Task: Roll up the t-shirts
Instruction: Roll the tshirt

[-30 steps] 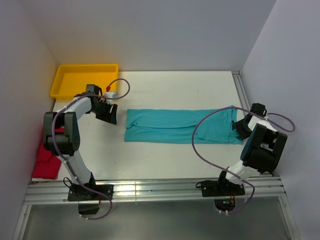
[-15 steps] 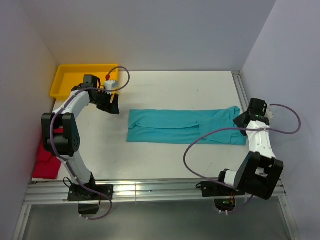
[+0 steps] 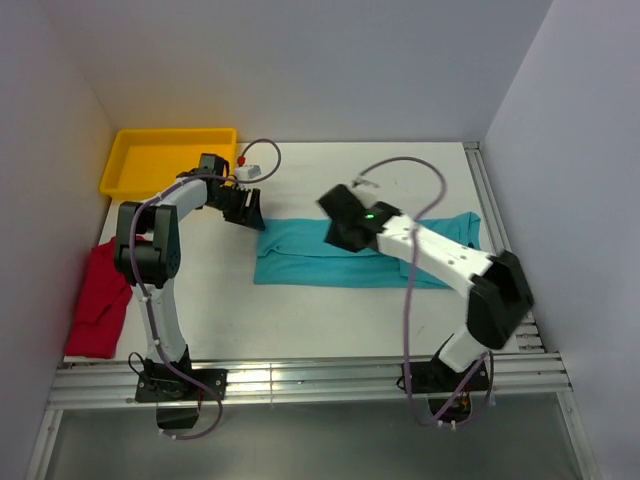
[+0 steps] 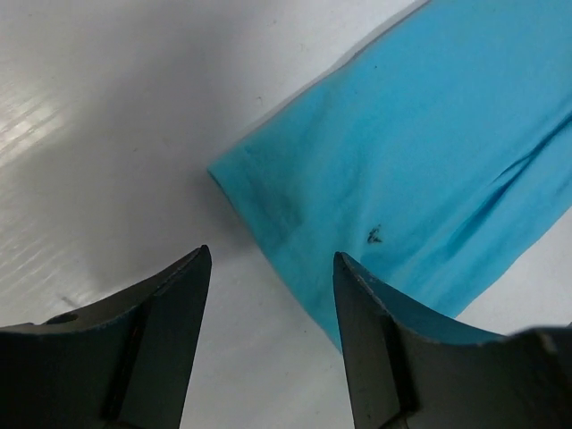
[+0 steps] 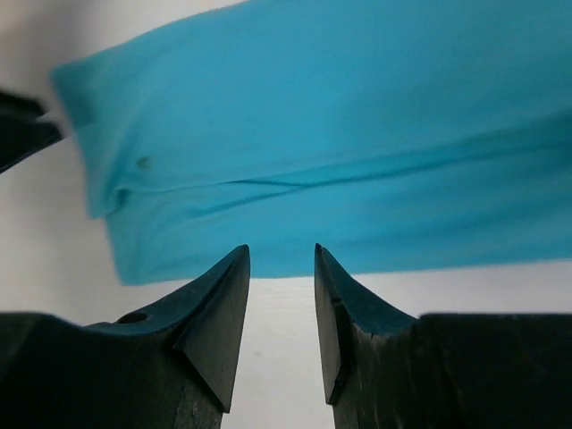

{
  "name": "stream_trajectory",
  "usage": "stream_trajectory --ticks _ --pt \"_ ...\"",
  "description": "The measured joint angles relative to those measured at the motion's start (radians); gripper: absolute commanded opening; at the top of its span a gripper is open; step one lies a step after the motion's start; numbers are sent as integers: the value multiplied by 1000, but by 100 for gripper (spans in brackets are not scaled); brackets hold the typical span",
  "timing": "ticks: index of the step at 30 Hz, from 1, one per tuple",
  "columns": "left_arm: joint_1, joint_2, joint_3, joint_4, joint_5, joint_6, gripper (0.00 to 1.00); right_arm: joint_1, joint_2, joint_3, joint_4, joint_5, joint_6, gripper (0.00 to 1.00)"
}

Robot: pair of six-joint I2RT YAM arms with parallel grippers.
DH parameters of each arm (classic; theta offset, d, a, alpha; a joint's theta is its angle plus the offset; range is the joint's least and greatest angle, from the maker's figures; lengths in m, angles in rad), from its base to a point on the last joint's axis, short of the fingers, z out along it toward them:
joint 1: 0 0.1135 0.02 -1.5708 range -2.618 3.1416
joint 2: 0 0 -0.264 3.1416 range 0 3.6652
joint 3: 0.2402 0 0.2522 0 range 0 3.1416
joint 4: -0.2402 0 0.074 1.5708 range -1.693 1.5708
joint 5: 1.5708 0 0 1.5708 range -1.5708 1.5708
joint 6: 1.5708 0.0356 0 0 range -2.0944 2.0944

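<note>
The teal t-shirt point(image 3: 365, 250) lies flat on the table, folded into a long strip running left to right. My left gripper point(image 3: 247, 208) is open and empty at the strip's far left corner. In the left wrist view that corner of the shirt point(image 4: 420, 152) lies just ahead of the gripper point(image 4: 273, 264). My right gripper point(image 3: 337, 217) is open and empty, raised over the strip left of its middle. In the right wrist view the shirt point(image 5: 340, 134) fills the area beyond the gripper point(image 5: 281, 259). The red t-shirt point(image 3: 98, 300) lies crumpled at the table's left edge.
A yellow tray point(image 3: 130, 172) stands at the back left corner. Walls close in the table at the left, back and right. A metal rail point(image 3: 300, 380) runs along the near edge, and another rail point(image 3: 490, 200) runs down the right side. Purple cables loop above both arms.
My right arm has swung from the shirt's right end across to left of its middle. My left gripper has moved right to the shirt's far left corner.
</note>
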Motion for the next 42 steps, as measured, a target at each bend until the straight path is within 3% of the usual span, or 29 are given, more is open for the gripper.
stream_trajectory --ticks 3,7,15,24,42 --pt "-2 27 9 17 13 -26 61 189 233 237 -37 59 42 41" --pt "-1 52 16 40 23 -54 60 337 436 436 -59 94 65 39" --pt "-1 75 35 64 43 -78 56 438 716 713 -130 113 68 39" --pt "-1 123 79 65 92 -81 46 443 838 754 -152 127 67 39" --pt "-1 132 83 67 98 -82 42 492 881 838 -177 156 61 35"
